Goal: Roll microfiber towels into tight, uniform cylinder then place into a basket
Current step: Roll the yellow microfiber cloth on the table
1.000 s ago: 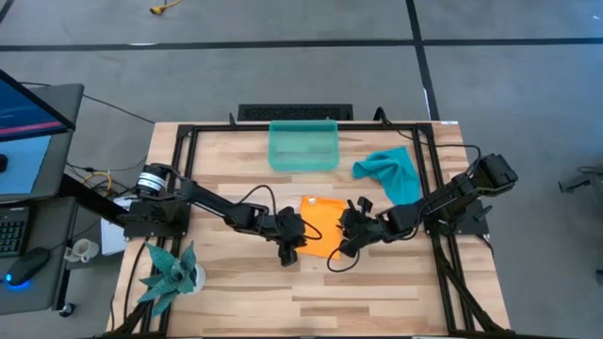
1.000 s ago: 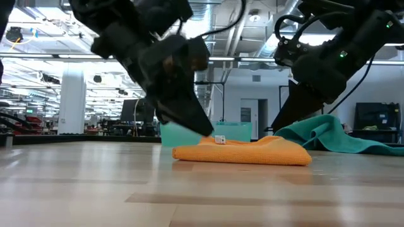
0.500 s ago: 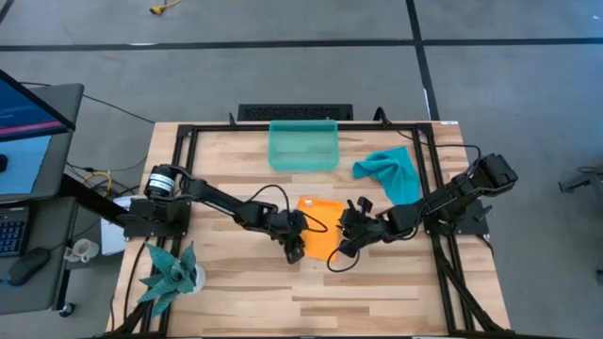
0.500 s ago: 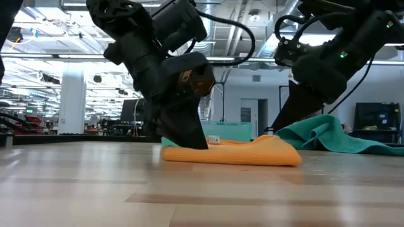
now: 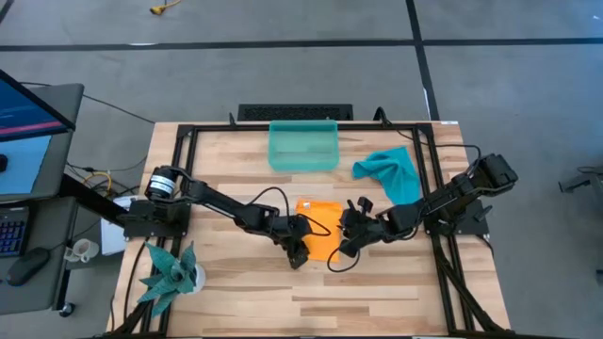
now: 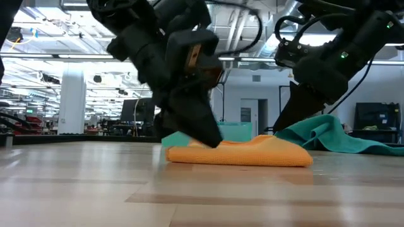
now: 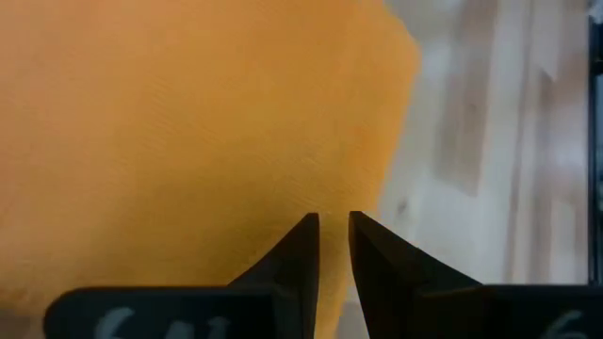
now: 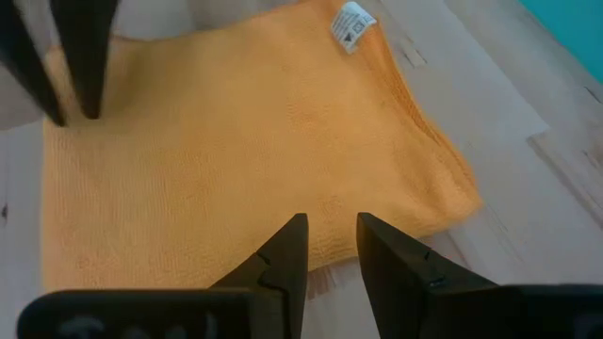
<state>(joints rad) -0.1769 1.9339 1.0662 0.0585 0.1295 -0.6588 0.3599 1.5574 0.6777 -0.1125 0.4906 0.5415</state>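
Observation:
The orange towel (image 5: 319, 224) lies folded flat on the table's middle; it also shows in the low view (image 6: 252, 153). My left gripper (image 5: 300, 252) stands at its near left corner, fingers almost closed, pointing down (image 7: 334, 226). My right gripper (image 5: 347, 243) stands at its right edge, fingers also almost closed (image 8: 330, 231). The teal-blue towel (image 5: 389, 170) lies crumpled at the far right. The sea-green basket (image 5: 303, 146) stands at the far middle. My left gripper sets its nearly shut fingertips (image 7: 307, 235) on the orange towel's top face, close to one side edge (image 7: 382, 179). It comes from above, slanting from the table's left. The towel lies flat on the table. My right gripper sets its nearly shut fingertips (image 8: 292, 235) on the towel's top face beside its edge (image 8: 325, 268), slanting down from the table's right. I cannot tell whether cloth is pinched between them.
A spiky teal plant (image 5: 170, 271) stands at the near left corner. A black metal frame (image 5: 184, 141) runs along the table's sides. Bare wood lies along the near edge (image 5: 311, 301).
My left gripper has gone slightly toward the table's near edge, staying at the orange towel's near left corner. The towel has shifted a little on the table. My right gripper has kept still.

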